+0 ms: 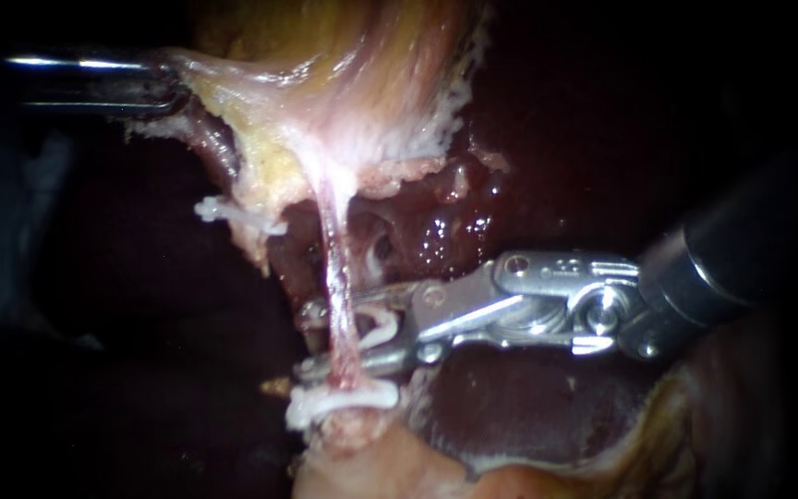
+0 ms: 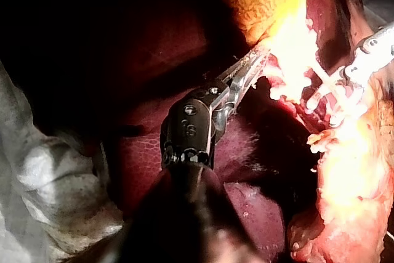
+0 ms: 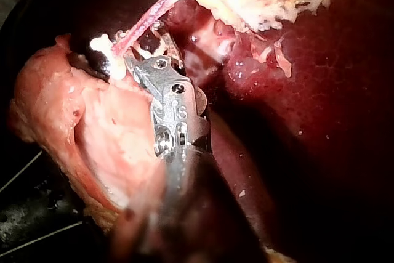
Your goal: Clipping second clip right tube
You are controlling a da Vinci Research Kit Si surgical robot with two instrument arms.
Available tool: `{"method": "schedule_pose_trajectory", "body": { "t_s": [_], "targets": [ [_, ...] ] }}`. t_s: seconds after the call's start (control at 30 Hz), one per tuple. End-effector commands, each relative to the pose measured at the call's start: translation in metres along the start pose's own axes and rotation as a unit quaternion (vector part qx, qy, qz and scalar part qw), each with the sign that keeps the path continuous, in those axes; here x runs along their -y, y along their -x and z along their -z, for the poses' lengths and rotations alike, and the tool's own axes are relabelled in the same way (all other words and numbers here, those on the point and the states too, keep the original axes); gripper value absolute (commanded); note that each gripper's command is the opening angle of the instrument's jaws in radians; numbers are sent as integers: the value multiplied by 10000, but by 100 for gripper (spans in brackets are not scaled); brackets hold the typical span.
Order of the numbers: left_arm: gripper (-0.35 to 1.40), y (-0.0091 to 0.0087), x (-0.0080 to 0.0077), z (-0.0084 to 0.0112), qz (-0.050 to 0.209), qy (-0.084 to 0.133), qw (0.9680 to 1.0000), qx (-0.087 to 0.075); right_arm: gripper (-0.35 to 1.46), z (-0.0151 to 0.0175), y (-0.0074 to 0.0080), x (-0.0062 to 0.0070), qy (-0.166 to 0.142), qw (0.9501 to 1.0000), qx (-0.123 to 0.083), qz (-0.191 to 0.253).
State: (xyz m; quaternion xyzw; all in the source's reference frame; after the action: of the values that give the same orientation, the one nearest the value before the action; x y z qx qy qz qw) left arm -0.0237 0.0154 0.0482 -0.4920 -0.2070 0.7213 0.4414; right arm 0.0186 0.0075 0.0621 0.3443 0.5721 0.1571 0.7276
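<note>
White clip already sits on the right tube, just below your right instrument. Its jaws stand apart behind the tube, the second clip loaded but unclosed. Your left instrument clamps the gallbladder.

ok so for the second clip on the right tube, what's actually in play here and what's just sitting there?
In play: right instrument, right tube, lower clip, left instrument holding the gallbladder.
Just there: liver, upper-left clip.
</note>
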Motion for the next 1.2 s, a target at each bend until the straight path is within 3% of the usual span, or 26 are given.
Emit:
{"method": "schedule_pose_trajectory", "body": {
  "t_s": [0.03, 0.23, 0.47, 0.63, 0.93, 1.2],
  "targets": [
    [-35, 0, 0, 0, 0, -2, 10000, -2, 44, 0, 1, -2, 37, 10000, -7, -4],
    [-35, 0, 0, -1, -1, -3, 10000, -3, 49, 5, 5, -19, 441, 9989, -76, 150],
    [-35, 1, 1, -1, -4, -3, 10000, -3, 50, 19, 11, -33, 627, 9974, -59, 350],
    [-35, 1, 2, -1, -6, -8, 10000, 10, 49, 34, 15, -34, 668, 9970, 72, 377],
    [-35, 2, 4, -2, -9, -7, 10000, 10, 49, 60, 19, -35, 671, 9971, 70, 359],
    [-35, 2, 4, -2, -10, -8, 10000, 10, 49, 64, 20, -33, 658, 9972, 71, 360]
  ]
}}
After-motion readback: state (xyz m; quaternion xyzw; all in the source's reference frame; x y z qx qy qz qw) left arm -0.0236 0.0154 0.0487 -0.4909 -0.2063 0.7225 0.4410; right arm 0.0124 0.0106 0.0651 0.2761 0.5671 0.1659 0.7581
